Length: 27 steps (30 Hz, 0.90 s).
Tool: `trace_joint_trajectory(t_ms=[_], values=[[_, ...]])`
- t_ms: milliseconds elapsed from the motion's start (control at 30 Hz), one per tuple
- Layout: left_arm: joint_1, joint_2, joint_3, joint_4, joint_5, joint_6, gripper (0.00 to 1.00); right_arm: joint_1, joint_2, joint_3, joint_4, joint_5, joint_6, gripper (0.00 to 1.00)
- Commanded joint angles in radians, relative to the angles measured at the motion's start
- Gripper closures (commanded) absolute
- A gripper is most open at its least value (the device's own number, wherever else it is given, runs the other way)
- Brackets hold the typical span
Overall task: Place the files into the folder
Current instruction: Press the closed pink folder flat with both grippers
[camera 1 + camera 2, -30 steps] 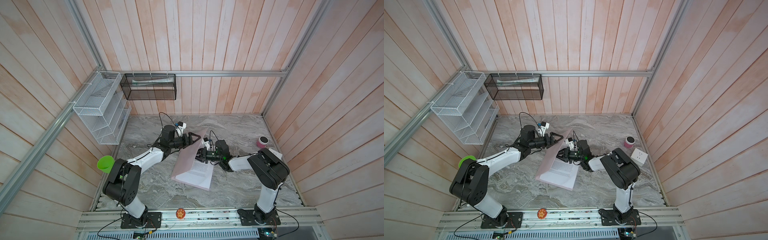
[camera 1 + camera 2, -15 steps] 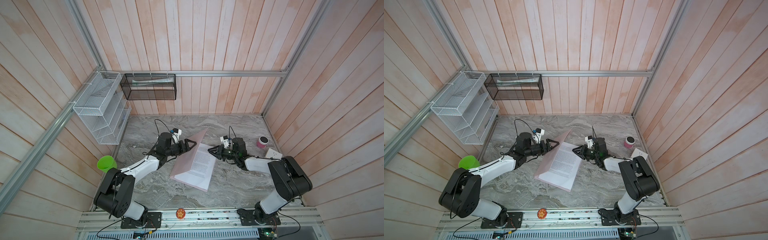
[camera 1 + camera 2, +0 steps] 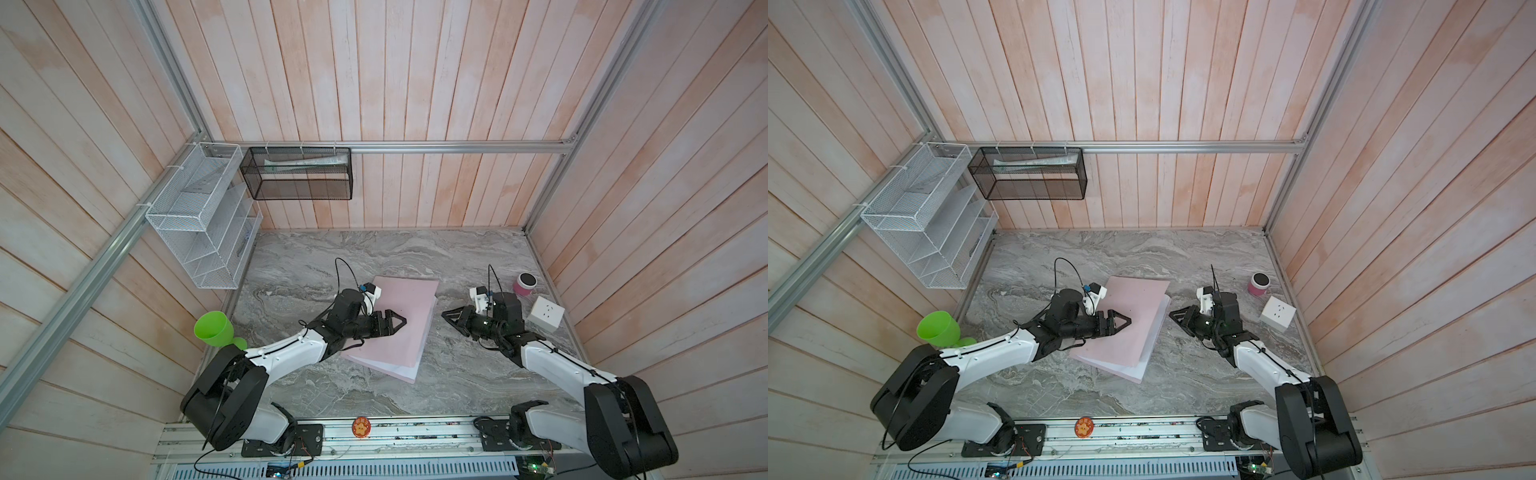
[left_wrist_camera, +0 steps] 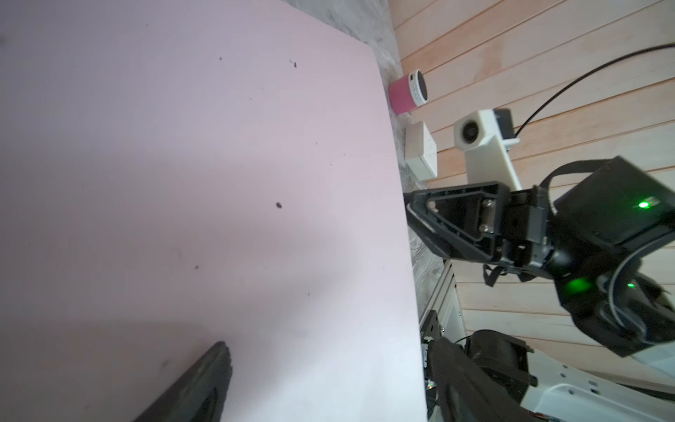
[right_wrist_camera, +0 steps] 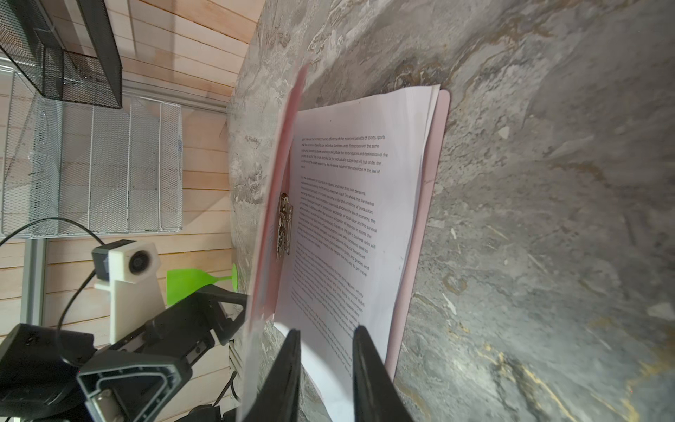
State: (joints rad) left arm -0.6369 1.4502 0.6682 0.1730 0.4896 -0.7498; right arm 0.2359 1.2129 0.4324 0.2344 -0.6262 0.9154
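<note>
Right wrist view shows the files lying inside the folder at the middle of the surface, upper cover tilted over them. Left tool sits wide over that cover — right tool hangs beside, narrowly parted, empty.

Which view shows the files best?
Right wrist: the files lie printed side up inside the folder, its cover lifted off them. Both top views show only their white edges under the pink cover. Left wrist shows only the cover.
</note>
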Motion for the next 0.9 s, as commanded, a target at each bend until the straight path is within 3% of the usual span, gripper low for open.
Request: trace_joint_trajectory(t_ms=[0, 400, 867], values=[[-0.006, 0.044, -0.03, 0.027, -0.031, 0.024, 0.12, 0.003, 0.023, -0.043, -0.012, 0.025, -0.007, 0.76], [-0.014, 0.2, -0.026, 0.092, -0.041, 0.026, 0.13, 0.013, 0.339, 0.042, 0.155, -0.001, -0.03, 0.69], [-0.014, 0.221, 0.018, 0.084, -0.047, 0.045, 0.07, 0.029, 0.583, 0.192, 0.21, -0.031, -0.018, 0.69]])
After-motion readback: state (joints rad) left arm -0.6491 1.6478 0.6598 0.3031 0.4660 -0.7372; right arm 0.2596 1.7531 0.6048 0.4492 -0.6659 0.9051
